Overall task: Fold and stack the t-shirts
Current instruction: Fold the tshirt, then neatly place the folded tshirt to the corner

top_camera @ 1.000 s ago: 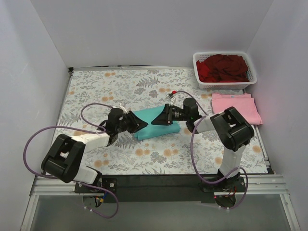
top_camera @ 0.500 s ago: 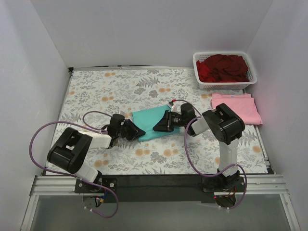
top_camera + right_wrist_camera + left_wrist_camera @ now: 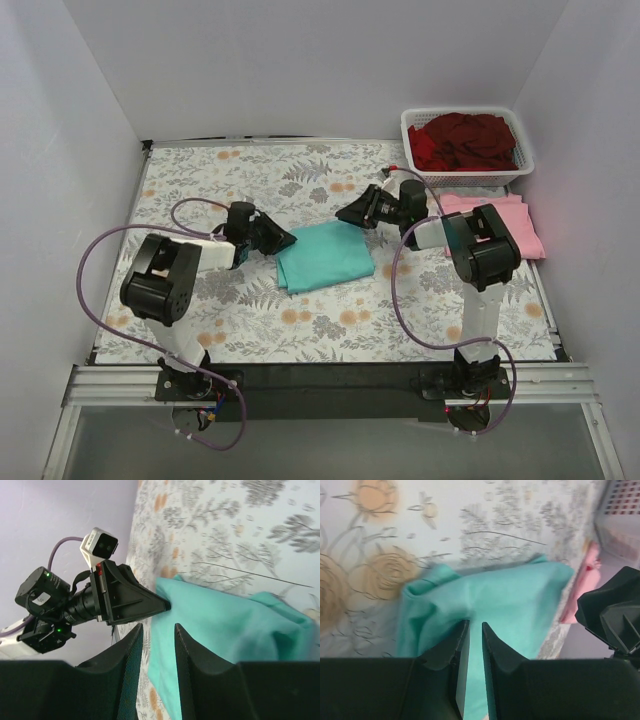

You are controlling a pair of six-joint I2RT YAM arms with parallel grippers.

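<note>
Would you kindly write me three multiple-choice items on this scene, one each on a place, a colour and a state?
1. The folded light pink cotton t-shirt lies: A) on the floral-patterned table, just nearer than the white plastic lattice basket; B) inside that basket; C) at the left wall.
2. The folded cotton t-shirt at the table's middle is: A) white; B) teal-green; C) black.
3. The dark red cotton t-shirts in the basket are: A) stacked neatly; B) spread flat; C) crumpled in a heap.
Key: 1 A, it rests before the basket; 2 B, teal-green in all three views; 3 C, their folds lie jumbled.
</note>
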